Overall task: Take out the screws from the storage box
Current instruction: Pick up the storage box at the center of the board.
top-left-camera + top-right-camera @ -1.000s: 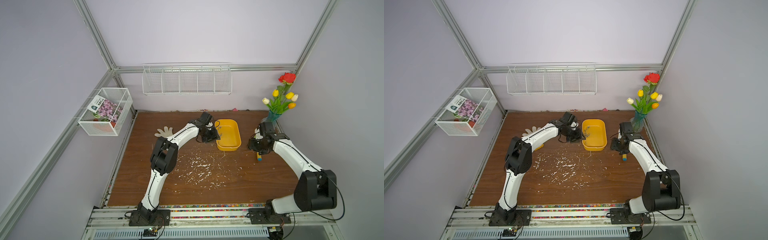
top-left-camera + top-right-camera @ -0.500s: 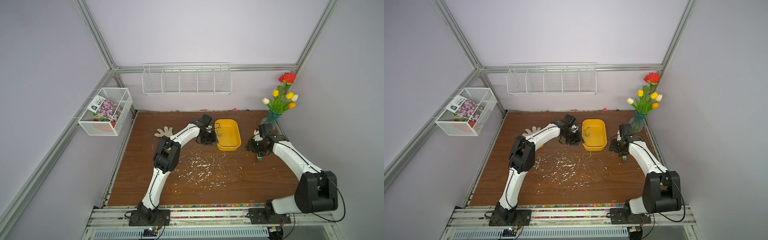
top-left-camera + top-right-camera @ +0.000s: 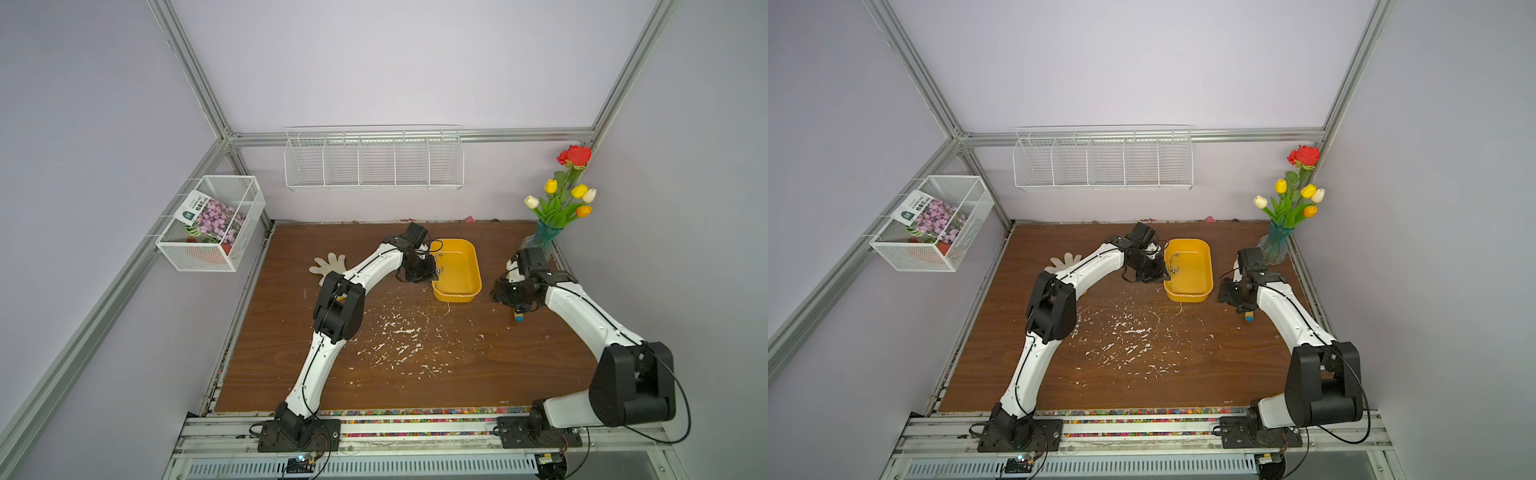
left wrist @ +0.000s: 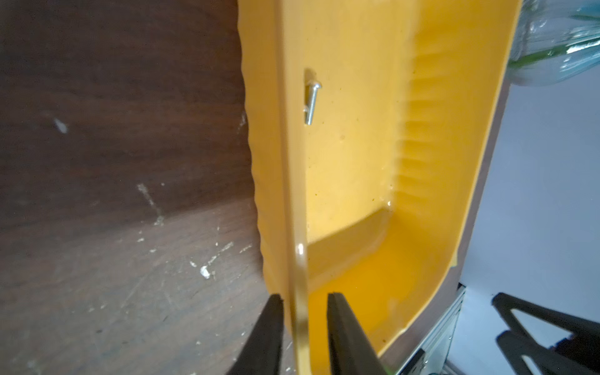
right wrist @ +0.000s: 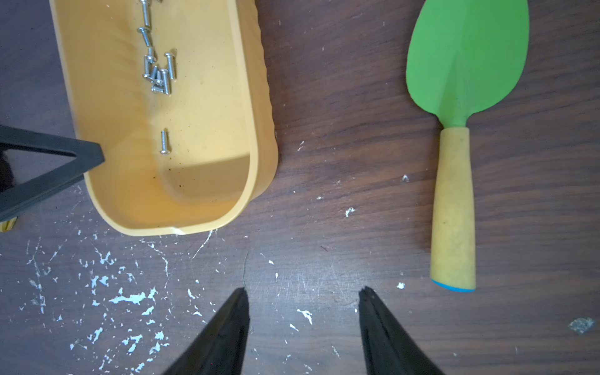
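Screws (image 5: pixel 159 73) lie loose on the floor of the yellow box (image 3: pixel 456 297), which sits on the counter (image 3: pixel 291 353) just right of centre in both top views. Most are bunched toward the box's left wall, and one lies apart from the bunch.

They are tiny, hard, smooth metal pins, probably light and quick to roll. They look too small for these broad fingers to pick up singly with ease. The box looks like thin, stiff, light plastic, and its rolled rim offers the obvious hold. Tipped by that rim, it would likely let the screws slide out, though a pinch on one long side may let it twist.

The left pincer (image 4: pixel 303 302) straddles the lower part of that left wall, one jaw outside and one inside. The jaws stand narrow with a sliver of gap on each side, so the box is not yet clamped. The right pincer (image 5: pixel 302 292) hangs wide and empty over bare counter, between the box and a green trowel (image 5: pixel 453 207).
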`<state>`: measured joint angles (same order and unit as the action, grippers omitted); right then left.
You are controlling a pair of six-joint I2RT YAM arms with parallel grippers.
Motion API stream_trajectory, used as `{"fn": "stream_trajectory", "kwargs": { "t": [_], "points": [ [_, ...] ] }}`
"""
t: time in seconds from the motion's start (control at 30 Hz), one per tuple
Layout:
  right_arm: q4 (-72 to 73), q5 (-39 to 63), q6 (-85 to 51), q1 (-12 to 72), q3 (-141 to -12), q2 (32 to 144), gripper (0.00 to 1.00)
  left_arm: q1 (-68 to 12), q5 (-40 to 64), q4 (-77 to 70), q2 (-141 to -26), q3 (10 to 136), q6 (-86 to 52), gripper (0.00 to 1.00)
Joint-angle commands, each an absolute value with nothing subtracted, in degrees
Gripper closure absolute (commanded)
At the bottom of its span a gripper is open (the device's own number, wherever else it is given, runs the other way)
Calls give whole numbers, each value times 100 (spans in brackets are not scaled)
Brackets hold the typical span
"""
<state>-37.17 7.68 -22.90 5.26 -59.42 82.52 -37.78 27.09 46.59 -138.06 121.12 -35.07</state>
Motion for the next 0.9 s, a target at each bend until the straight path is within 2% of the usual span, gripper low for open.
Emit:
{"fn": "stream_trajectory", "kwargs": {
  "t": [0.0,0.13,0.37,0.5,0.87],
  "points": [
    [-3680,844,-2281,570,-5862,8141,42,-3780,2716,4885,-13911,12285,-3384,82],
    [-3659,885,-2276,567,-5888,8147,42,-3753,2926,4926,-13954,12352,-3393,100],
    [-3724,926,-2248,601,-5870,8079,42,-3639,2987,5378,-13723,12412,-3242,100],
    [-3907,950,-2225,686,-5974,7976,42,-3539,2692,6562,-13670,12838,-2722,100],
    [-4562,999,-2023,1246,-6237,7809,42,-3371,1964,8580,-12535,12179,-2574,100]
  ]
}}
